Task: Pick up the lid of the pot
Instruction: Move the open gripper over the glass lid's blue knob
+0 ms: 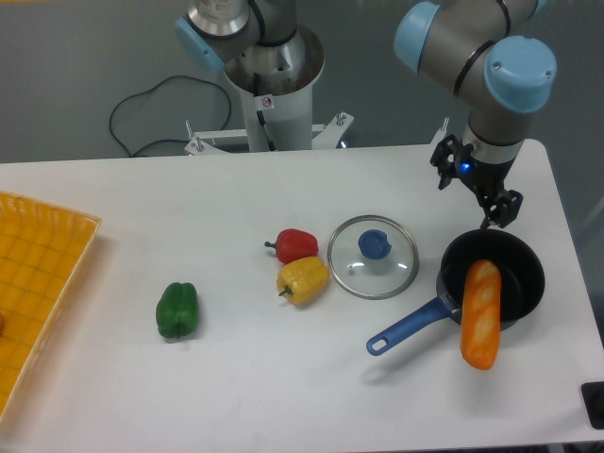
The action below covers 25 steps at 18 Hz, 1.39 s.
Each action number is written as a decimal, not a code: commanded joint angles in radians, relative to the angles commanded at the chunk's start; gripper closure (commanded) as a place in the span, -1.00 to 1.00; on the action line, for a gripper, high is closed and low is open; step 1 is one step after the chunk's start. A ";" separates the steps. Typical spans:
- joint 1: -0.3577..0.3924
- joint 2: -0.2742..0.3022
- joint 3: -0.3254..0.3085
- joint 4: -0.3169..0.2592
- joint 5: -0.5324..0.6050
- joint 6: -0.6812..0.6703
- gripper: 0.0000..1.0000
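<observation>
The gripper (pixel 471 196) is at the upper right, pointing down, its two black fingers spread apart and nothing visible between them. It stands to the right of the pot lid and higher in the view. That pot lid (pixel 380 276) is a round, clear disc with a metal rim and a blue knob (pixel 375 244), lying knob up on the white table near the middle. Lid and gripper are apart, and no part of the lid is hidden.
A black pan (pixel 524 274) with a blue handle (pixel 408 326) holds an orange bread loaf (pixel 480 321) hanging over its rim. Left of the lid lie yellow (pixel 304 280) and red (pixel 297 245) peppers, farther left a green pepper (pixel 177 310). A yellow crate (pixel 42 250) borders the left.
</observation>
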State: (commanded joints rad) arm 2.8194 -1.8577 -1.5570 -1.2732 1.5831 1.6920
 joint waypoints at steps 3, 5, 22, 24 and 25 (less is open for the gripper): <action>0.000 0.002 -0.006 -0.002 0.002 0.000 -1.00; 0.000 0.003 -0.006 -0.002 0.000 0.000 -1.00; 0.005 0.075 -0.163 0.054 -0.005 -0.196 -1.00; -0.003 0.069 -0.163 0.057 -0.006 -0.210 -1.00; -0.003 0.069 -0.163 0.055 -0.008 -0.210 -1.00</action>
State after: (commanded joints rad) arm 2.8164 -1.7886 -1.7196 -1.2180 1.5754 1.4818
